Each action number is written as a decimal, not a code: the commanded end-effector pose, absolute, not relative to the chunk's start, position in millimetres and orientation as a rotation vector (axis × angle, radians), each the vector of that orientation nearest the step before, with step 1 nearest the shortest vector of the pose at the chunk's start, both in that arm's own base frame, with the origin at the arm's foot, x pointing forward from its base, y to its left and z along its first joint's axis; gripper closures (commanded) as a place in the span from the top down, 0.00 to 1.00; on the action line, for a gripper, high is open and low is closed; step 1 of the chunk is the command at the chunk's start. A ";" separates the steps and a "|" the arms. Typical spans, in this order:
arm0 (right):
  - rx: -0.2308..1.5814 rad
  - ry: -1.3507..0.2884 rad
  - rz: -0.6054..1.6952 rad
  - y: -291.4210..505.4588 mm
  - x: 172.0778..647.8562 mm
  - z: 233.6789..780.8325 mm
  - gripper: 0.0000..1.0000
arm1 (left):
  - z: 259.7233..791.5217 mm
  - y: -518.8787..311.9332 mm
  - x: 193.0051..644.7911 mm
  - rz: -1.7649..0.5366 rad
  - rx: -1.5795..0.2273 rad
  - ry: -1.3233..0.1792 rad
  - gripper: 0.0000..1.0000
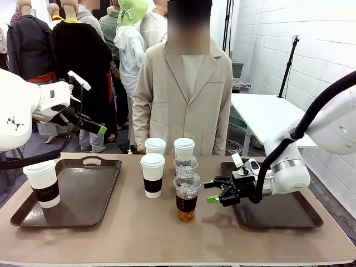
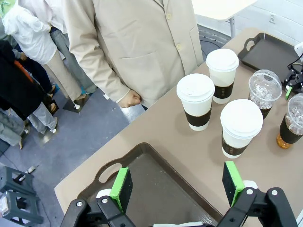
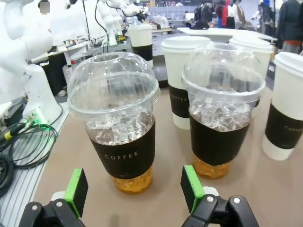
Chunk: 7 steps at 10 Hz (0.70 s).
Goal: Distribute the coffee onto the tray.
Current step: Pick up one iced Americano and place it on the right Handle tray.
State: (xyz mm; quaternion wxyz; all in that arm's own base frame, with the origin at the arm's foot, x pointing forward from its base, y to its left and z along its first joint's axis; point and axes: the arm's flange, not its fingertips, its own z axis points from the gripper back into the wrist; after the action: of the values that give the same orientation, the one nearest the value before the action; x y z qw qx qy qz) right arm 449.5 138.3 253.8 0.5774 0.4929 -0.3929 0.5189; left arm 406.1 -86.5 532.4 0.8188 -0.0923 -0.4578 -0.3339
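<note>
Your right gripper [image 1: 210, 191] sat wide open and empty, low over the table [image 1: 111, 239], aimed at the near iced coffee [image 1: 187, 196]. It was just beside the cup; touching or not, hard to say from here. A second iced coffee [image 1: 185, 164] stood right behind, with three white lidded cups [image 1: 152, 174] clustered around them mid-table. Your left gripper [image 2: 176, 185] hung open, holding nothing, above the left tray [image 1: 105, 189], where one white cup [image 1: 43, 182] stood at the near left corner. The right tray [image 1: 278, 214] lay just behind your right gripper.
</note>
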 end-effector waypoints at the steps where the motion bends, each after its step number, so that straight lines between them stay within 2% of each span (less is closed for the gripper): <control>1: 1.145 -0.957 1.212 149.8 452.7 247.2 1.00 | 533.2 -85.9 405.0 -0.711 -0.190 -0.967 1.00; 7: 1.193 -0.991 1.227 167.9 448.7 238.3 1.00 | 533.2 -85.9 405.0 -0.711 -0.190 -0.967 1.00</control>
State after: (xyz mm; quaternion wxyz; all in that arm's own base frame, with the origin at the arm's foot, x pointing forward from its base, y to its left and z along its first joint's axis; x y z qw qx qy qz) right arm 446.7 159.2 245.0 0.5622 0.5042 -0.4001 0.5193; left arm 406.1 -86.5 532.4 0.8188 -0.0923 -0.4578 -0.3339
